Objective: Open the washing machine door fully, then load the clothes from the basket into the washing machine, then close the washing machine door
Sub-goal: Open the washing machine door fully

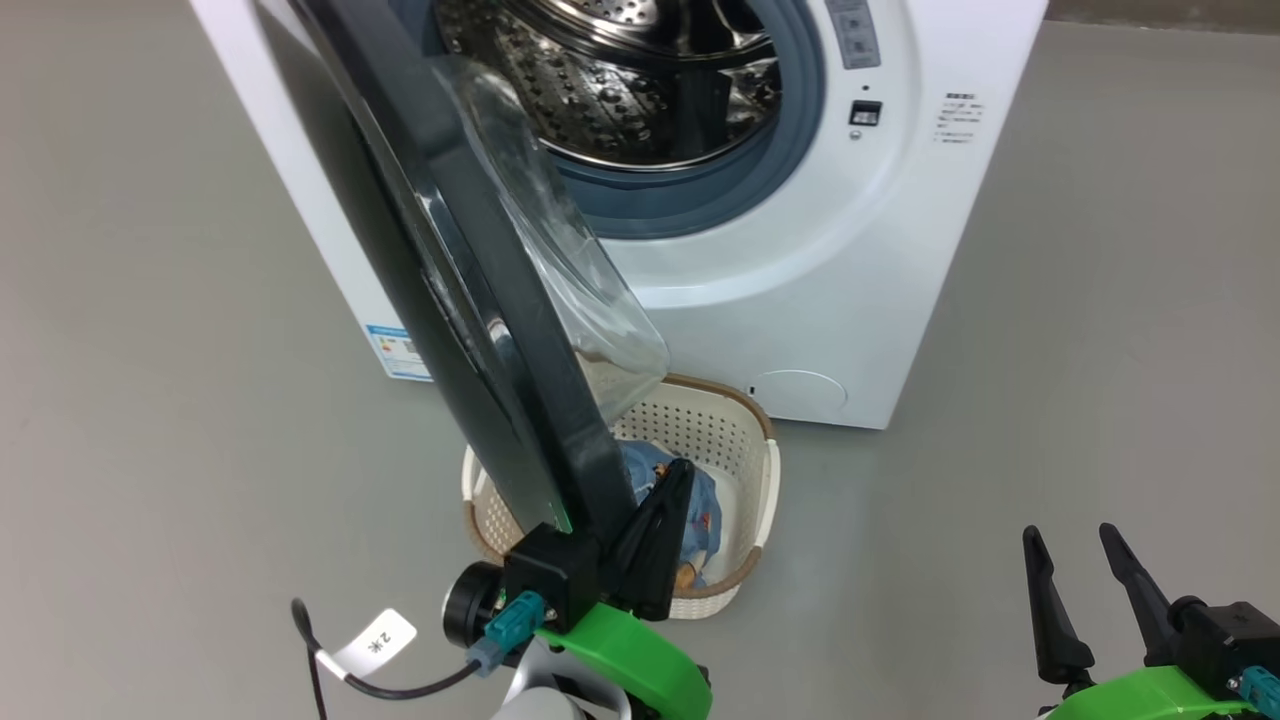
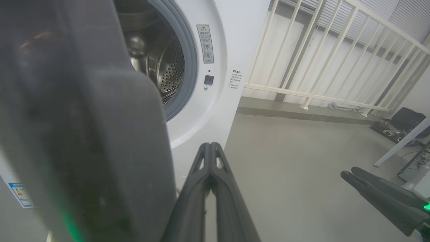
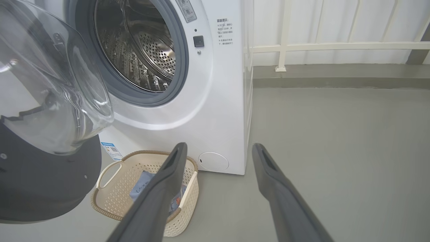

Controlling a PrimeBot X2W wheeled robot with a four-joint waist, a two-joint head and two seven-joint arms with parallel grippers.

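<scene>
The white washing machine (image 1: 800,300) stands with its steel drum (image 1: 620,80) exposed. The washing machine door (image 1: 470,300) hangs swung out, edge-on to the head view, its glass bowl (image 3: 57,94) bulging from the black rim (image 3: 40,188). My left gripper (image 1: 682,472) is shut on nothing. Its fingers (image 2: 210,158) lie close along the inner side of the door's lower rim (image 2: 84,134). Under the door sits the basket (image 1: 745,425) with the clothes (image 1: 700,510), light blue, inside. My right gripper (image 1: 1070,535) hovers open over the floor to the basket's right, with nothing between its fingers (image 3: 168,174).
Bare grey floor (image 1: 1100,300) spreads right of the machine. A white railing (image 2: 319,50) runs along the wall behind. A table leg (image 2: 399,144) and dark equipment (image 2: 408,119) stand at the far right. A tagged cable (image 1: 375,640) hangs off my left wrist.
</scene>
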